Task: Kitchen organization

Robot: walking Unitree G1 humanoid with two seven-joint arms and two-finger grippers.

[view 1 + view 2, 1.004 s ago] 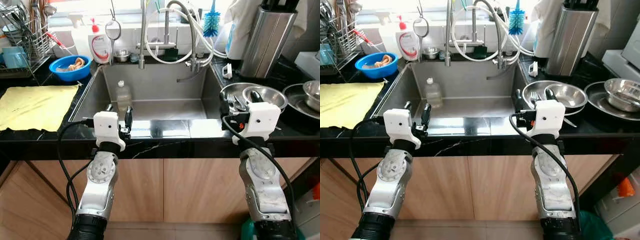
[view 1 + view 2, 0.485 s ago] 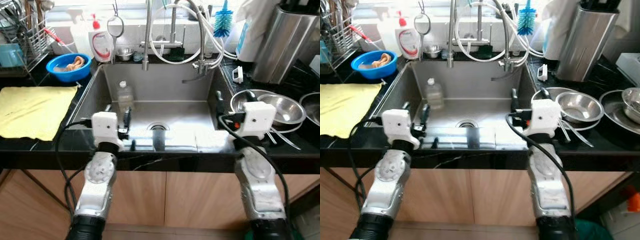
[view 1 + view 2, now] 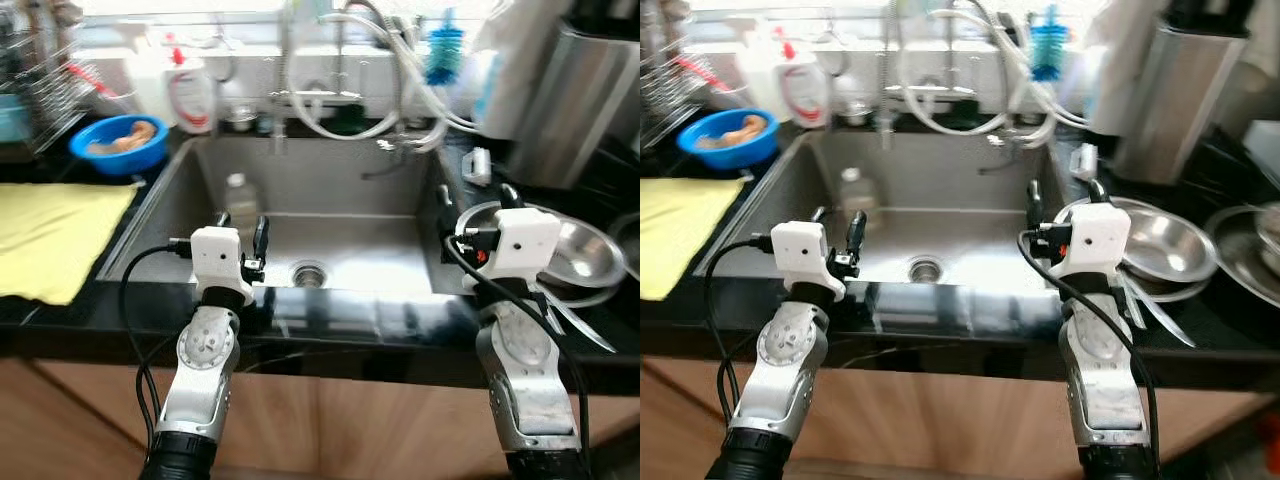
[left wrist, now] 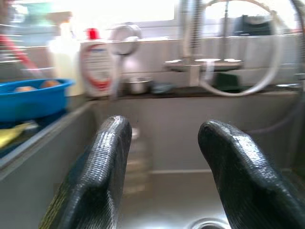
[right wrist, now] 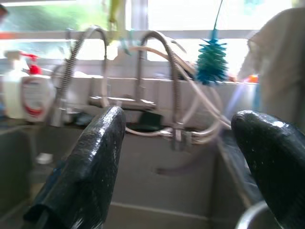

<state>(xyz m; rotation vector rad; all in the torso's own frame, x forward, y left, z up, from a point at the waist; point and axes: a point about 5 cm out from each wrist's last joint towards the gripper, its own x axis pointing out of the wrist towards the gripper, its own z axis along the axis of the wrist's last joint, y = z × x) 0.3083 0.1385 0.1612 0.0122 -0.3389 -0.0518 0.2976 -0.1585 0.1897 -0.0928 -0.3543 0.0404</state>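
A steel sink [image 3: 395, 185] lies before me, its drain [image 3: 308, 272] in the middle. A small clear plastic bottle [image 3: 240, 192] stands in the basin at the left. My left gripper [image 3: 241, 226] hovers over the sink's front left part, open and holding nothing; its fingers [image 4: 102, 176] point at the back wall. My right gripper [image 3: 1064, 196] is open and empty over the sink's right rim, next to nested steel bowls [image 3: 580, 250] on the black counter. The whole picture is blurred.
A yellow cloth [image 3: 50, 235] lies on the left counter, with a blue bowl [image 3: 118, 142] and dish rack [image 3: 40, 80] behind it. A soap bottle [image 3: 190, 95], taps with hoses [image 3: 340, 75] and a blue brush [image 3: 443, 55] line the back. A steel canister [image 3: 565, 100] stands back right.
The camera has moved closer and shifted, so the sink floor and drain have come into sight. Both arms keep their pose over the front edge, fingers still open.
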